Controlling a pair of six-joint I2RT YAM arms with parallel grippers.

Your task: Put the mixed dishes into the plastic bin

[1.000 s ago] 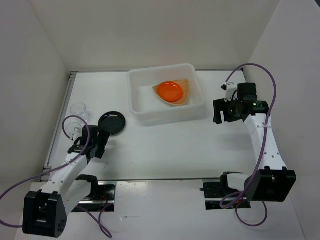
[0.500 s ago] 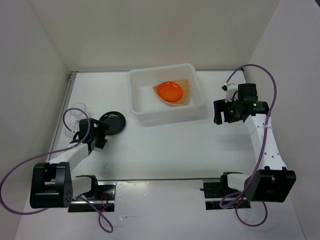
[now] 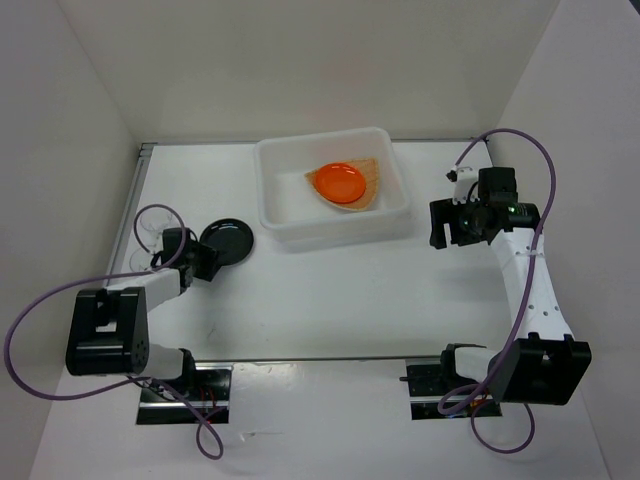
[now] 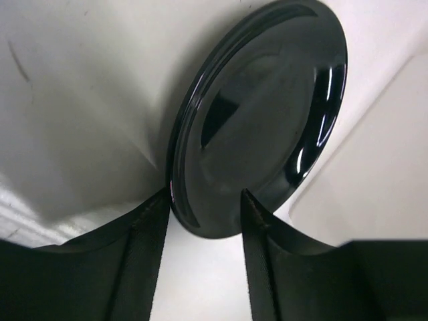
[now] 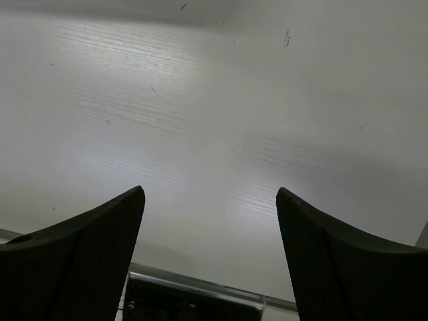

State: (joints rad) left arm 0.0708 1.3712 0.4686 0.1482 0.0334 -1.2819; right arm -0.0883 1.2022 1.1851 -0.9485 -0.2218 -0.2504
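The glossy black round plate (image 3: 228, 243) (image 4: 261, 114) lies on the table left of the plastic bin (image 3: 340, 226). My left gripper (image 3: 203, 262) (image 4: 204, 194) is low at the plate's near-left edge, its jaws half closed and astride the rim, one fingertip (image 4: 160, 200) at the outer rim and the other over the plate's face. A firm pinch does not show. The orange plate (image 3: 338, 181) rests on the woven tray (image 3: 371, 172) inside the bin. My right gripper (image 3: 440, 225) (image 5: 209, 190) hangs open and empty over bare table, right of the bin.
Two clear cups (image 3: 150, 222) stand faintly visible at the far left, beside the left arm's purple cable. The bin's wall (image 4: 374, 167) rises just beyond the black plate. Enclosure walls close in on the left, back and right.
My left gripper has slid forward to the black plate and its jaws have narrowed from wide open around the rim. The right arm has stayed where it was.
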